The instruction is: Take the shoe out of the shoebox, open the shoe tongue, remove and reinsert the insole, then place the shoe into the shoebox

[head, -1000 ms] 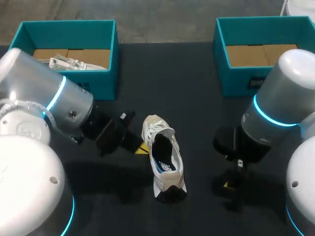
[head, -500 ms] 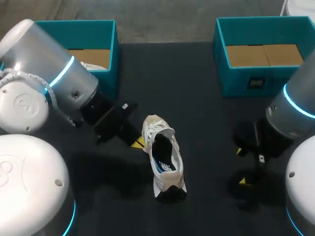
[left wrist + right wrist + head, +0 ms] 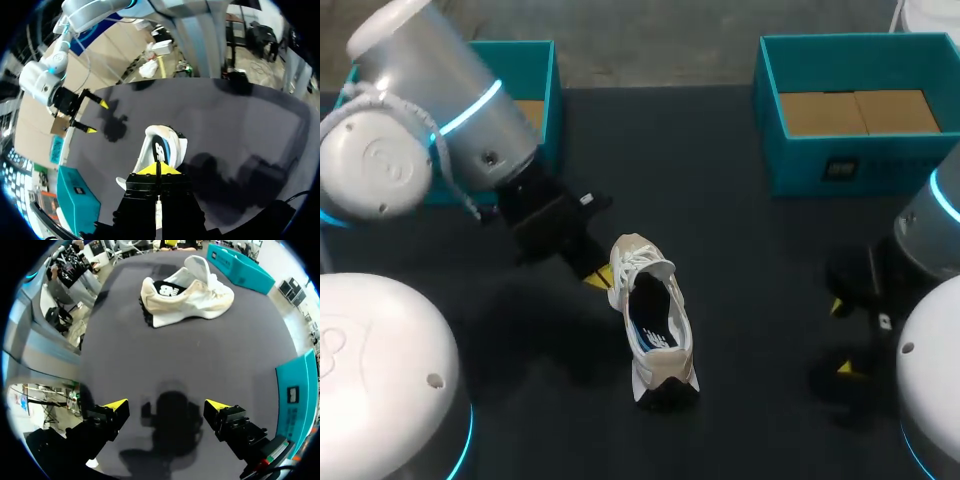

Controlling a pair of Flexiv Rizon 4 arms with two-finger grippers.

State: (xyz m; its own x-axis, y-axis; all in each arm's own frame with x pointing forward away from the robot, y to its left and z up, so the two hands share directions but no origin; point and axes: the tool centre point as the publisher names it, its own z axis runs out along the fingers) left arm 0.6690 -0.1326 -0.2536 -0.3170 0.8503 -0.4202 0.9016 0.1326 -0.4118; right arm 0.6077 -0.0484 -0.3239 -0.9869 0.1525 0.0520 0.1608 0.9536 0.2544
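A beige and white shoe (image 3: pixel 650 318) stands upright on the dark table, toe toward the back, its tongue raised over a dark insole. My left gripper (image 3: pixel 598 279) is shut with nothing in it, its tips high above the table near the shoe's left front. From the left wrist, the shoe (image 3: pixel 162 145) lies just ahead of the closed left gripper (image 3: pixel 158 169). My right gripper (image 3: pixel 841 337) is wide open above bare table, well to the right of the shoe. In the right wrist view the shoe (image 3: pixel 187 295) lies far ahead of the right gripper (image 3: pixel 166 405), side on.
A teal shoebox (image 3: pixel 545 100) stands at the back left, mostly hidden behind my left arm. A second teal shoebox (image 3: pixel 850 170) with a cardboard floor stands at the back right, beside the right gripper (image 3: pixel 300 400). Bare dark table surrounds the shoe.
My left arm has swung toward the back, its shut gripper staying near the shoe's front. The right gripper has drawn away rightward from the shoe. The shoe has not moved.
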